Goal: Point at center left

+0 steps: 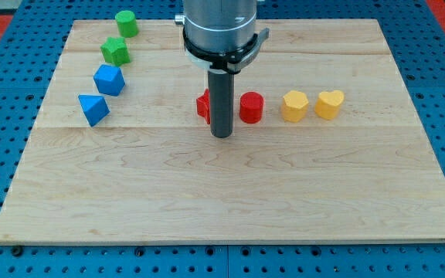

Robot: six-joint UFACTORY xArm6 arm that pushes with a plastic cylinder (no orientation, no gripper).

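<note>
Starting upper left of the wooden tabletop point(207, 201): green cylinder block point(126, 23), green star block point(116, 51), two blue blocks point(108, 79) point(93, 109). Centre frame, my tip point(221, 136) sits between two red blocks point(204, 106) point(251, 107), holding nothing. Right: two yellow blocks point(294, 106) point(329, 103).

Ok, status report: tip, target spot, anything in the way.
My tip at board centre, between two red blocks. Centre left of board not yet reached. Blue blocks sit near that edge, above a straight path left.
</note>
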